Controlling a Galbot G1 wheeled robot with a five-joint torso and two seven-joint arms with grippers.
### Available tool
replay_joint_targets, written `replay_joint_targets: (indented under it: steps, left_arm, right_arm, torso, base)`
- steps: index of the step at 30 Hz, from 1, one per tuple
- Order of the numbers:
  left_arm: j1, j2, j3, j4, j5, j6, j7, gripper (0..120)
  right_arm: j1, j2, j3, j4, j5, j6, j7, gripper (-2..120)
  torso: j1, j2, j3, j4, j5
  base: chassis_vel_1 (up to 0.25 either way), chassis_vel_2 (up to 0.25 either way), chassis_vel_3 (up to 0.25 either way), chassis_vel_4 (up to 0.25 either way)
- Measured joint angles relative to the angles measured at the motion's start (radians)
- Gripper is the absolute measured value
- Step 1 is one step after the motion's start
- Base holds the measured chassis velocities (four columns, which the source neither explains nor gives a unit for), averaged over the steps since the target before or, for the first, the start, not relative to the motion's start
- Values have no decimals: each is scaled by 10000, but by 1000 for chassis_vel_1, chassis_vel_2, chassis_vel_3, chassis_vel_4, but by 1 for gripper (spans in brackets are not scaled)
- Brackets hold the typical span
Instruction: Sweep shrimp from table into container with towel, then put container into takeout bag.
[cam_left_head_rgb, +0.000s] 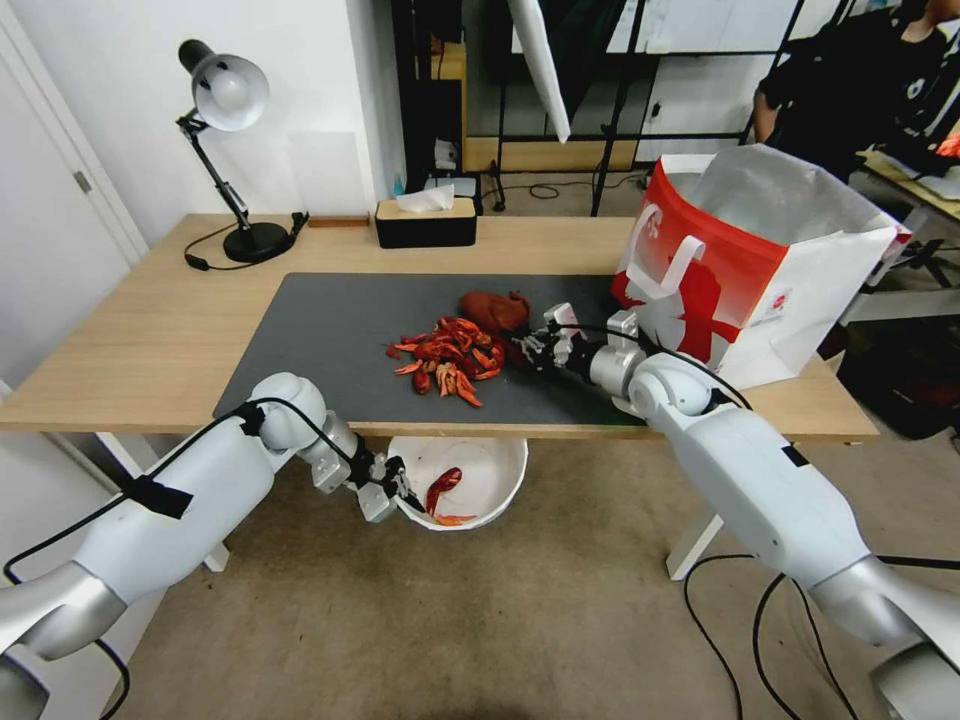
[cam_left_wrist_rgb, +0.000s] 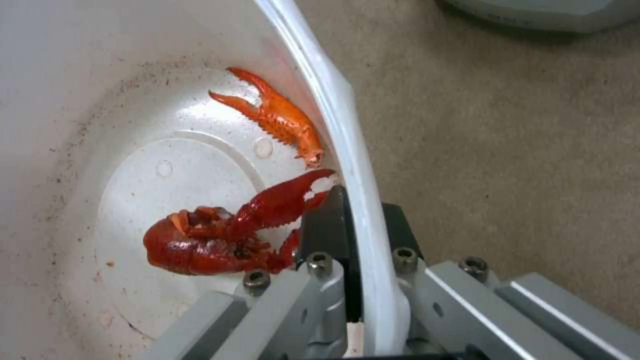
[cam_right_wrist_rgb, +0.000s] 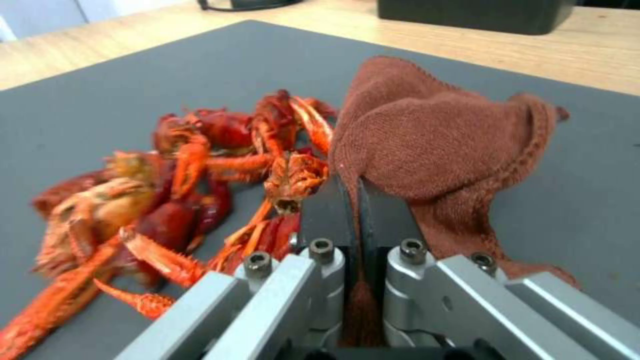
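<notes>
A pile of red-orange shrimp (cam_left_head_rgb: 447, 357) (cam_right_wrist_rgb: 200, 170) lies on the dark mat of the table (cam_left_head_rgb: 150, 330), near its front edge. My right gripper (cam_left_head_rgb: 527, 346) (cam_right_wrist_rgb: 358, 210) is shut on the rust-brown towel (cam_left_head_rgb: 494, 309) (cam_right_wrist_rgb: 440, 145), which rests on the mat right beside the pile. Below the table's front edge, my left gripper (cam_left_head_rgb: 400, 492) (cam_left_wrist_rgb: 357, 235) is shut on the rim of the white container (cam_left_head_rgb: 490, 470) (cam_left_wrist_rgb: 167, 175), holding it under the edge. Two shrimp pieces (cam_left_wrist_rgb: 220, 235) lie inside it. The red and white takeout bag (cam_left_head_rgb: 750, 270) stands open on the table's right end.
A black tissue box (cam_left_head_rgb: 425, 222) and a desk lamp (cam_left_head_rgb: 228, 150) stand at the back of the table. The grey mat (cam_left_head_rgb: 330, 340) covers the middle. Cables run over the carpet floor (cam_left_head_rgb: 560, 620) at right. A person sits behind the bag.
</notes>
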Motion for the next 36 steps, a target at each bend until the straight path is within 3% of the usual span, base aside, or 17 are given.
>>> replay_joint_targets:
  steps: [36]
  left_arm:
    - [-418, -228, 143, 371, -77, -61, -46, 0]
  right_arm:
    - [-1903, -1142, -171, 3190, 611, -309, -121, 0]
  torso:
    - [-1, 0, 0, 1, 0]
  base:
    - [0, 0, 0, 0]
